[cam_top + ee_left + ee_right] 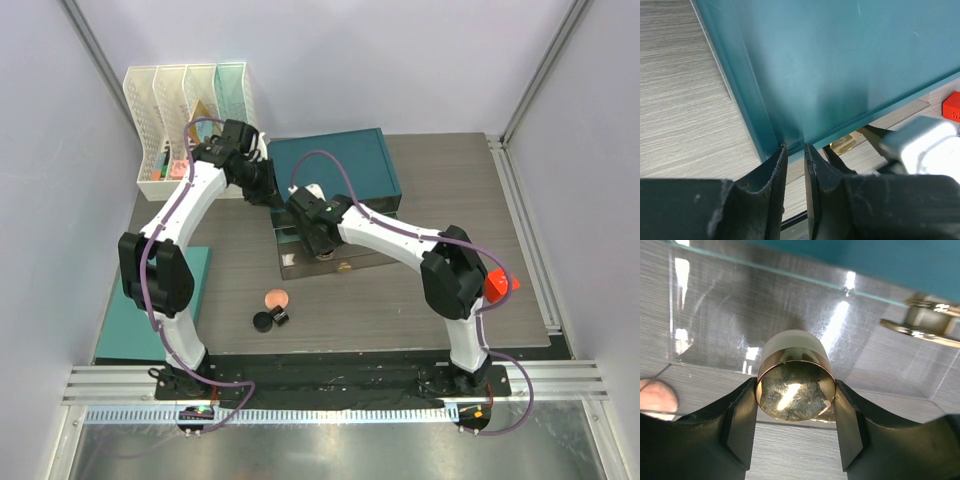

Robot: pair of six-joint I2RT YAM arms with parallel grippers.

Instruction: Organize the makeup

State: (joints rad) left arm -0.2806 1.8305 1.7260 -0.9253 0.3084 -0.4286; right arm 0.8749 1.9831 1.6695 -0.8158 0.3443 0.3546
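Note:
My right gripper (795, 390) is shut on a gold-capped makeup bottle (795, 371) and holds it over the clear floor of the open organizer box (715, 315). In the top view that gripper (322, 246) is over the box (345, 262). My left gripper (795, 148) is slightly open and holds nothing, by the front left corner of the box's fixed teal top; in the top view it (272, 192) is at the box's (340, 165) left end. A round pink blush compact (276, 299) and a small black jar (263, 321) lie on the table in front of the box.
White file racks (185, 100) with colourful items stand at the back left. A teal mat (195, 275) lies at the left edge. A small red cube (497, 285) sits by the right arm and shows in the left wrist view (952, 106). A gold knob is on a drawer of the box.

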